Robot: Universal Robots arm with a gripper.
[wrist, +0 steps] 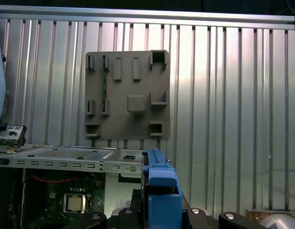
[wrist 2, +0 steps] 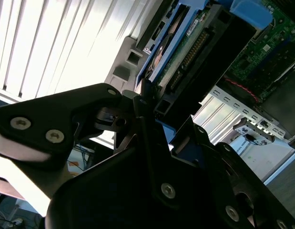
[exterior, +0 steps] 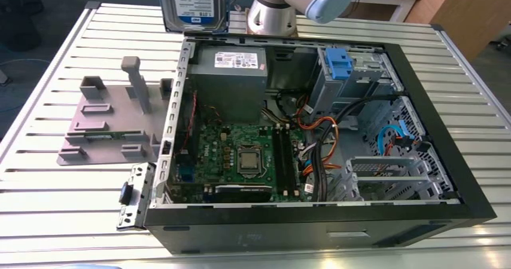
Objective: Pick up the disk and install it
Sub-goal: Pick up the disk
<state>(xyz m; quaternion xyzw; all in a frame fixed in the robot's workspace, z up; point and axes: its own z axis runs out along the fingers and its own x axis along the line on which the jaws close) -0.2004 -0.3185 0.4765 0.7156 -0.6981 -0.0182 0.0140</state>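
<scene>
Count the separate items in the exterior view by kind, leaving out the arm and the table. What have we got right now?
Silver-grey metal disk in a blue plastic bracket: 1 (raised above the table)
Open black metal computer case: 1
Grey plastic fixture plate: 1
Green memory stick: 1 (standing in the fixture plate)
Total: 4

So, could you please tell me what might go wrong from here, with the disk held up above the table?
1. The gripper appears to grip the disk near one end, high over the table. A slip could drop it onto the slats or the case rim.
2. Loose orange and black cables lie beside the drive bay in the case. The disk's blue bracket might snag them.
</scene>
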